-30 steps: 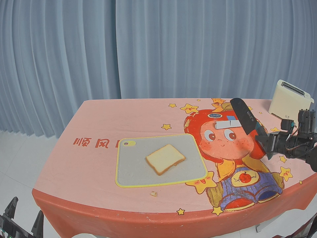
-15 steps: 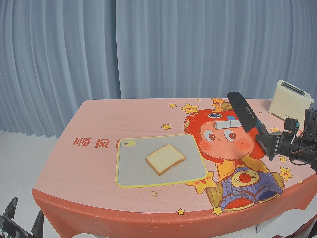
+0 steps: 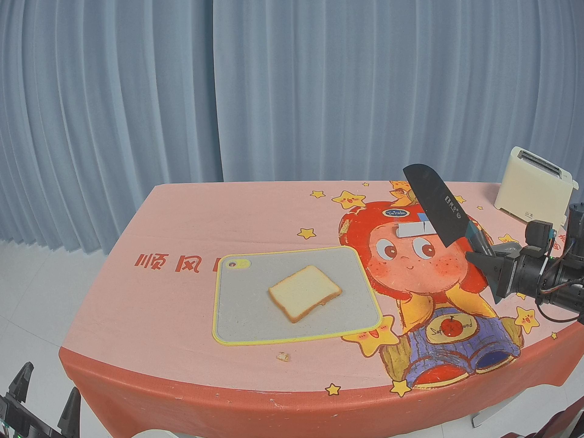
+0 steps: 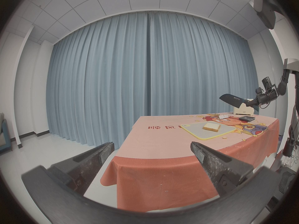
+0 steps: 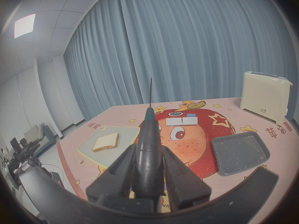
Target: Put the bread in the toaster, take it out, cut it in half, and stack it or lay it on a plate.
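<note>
We see 1 pale square slice of white bread (image 3: 305, 292) with a brown crust, lying flat near the middle of a grey plastic cutting board (image 3: 243, 319) with a yellow rim. The board sits toward the near edge of a table (image 3: 201, 214) draped in a pink cloth printed with a cartoon girl and stars. 1 small crumb (image 3: 283, 356) lies on the cloth just near of the board.

To the right of the board, well apart from the bread, our right gripper (image 3: 485, 258) hangs above the cloth. Its 2 fingers are clamped on the dark handle of a black-bladed kitchen knife (image 3: 437, 204), whose broad blade points up and toward the far left.

A cream box-shaped toaster (image 3: 534, 190) stands at the far right corner of the table. A dark grey rectangular tray (image 5: 239, 153) lies on the cloth near of the toaster.

Our left gripper (image 4: 152, 148) is low, off the table's near left corner, its 2 fingers spread wide apart.
</note>
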Available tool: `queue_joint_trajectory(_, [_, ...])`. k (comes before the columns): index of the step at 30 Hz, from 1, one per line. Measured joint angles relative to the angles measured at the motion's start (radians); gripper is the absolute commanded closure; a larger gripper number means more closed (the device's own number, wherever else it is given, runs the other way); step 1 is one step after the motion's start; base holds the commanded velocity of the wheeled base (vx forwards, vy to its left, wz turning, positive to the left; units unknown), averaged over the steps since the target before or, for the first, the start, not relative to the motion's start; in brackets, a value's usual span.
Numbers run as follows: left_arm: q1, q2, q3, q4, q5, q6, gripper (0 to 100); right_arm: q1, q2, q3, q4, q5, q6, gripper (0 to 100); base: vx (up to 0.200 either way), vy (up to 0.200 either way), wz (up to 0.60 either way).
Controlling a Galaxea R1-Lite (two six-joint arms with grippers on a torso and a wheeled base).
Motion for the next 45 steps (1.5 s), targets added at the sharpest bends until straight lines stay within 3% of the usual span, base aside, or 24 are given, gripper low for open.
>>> queue_joint_trajectory(7, [0.001, 0.0, 0.0, 0.0, 0.0, 0.0, 0, 0.006, -0.013, 0.009, -0.001, -0.002, 0.011, 100, 0.0, 0.0, 0.0])
queue_joint_trajectory(14, [0.0, 0.0, 0.0, 0.0, 0.0, 0.0, 0, 0.006, -0.048, 0.019, -0.001, -0.003, 0.115, 100, 0.0, 0.0, 0.0])
queue_joint_trajectory(20, [0.001, 0.0, 0.0, 0.0, 0.0, 0.0, 0, 0.031, -0.115, 0.054, 0.007, 0.0, 0.129, 100, 0.0, 0.0, 0.0])
queue_joint_trajectory(24, [0.0, 0.0, 0.0, 0.0, 0.0, 0.0, 0, 0.066, -0.143, 0.06, 0.006, 0.0, 0.092, 100, 0.0, 0.0, 0.0])
queue_joint_trajectory(31, [0.001, 0.0, 0.0, 0.0, 0.0, 0.0, 0, 0.104, -0.16, 0.031, 0.011, -0.001, -0.022, 100, 0.0, 0.0, 0.0])
queue_joint_trajectory(45, [0.0, 0.0, 0.0, 0.0, 0.0, 0.0, 0, 0.282, -0.074, -0.141, 0.09, -0.01, -0.036, 100, 0.0, 0.0, 0.0])
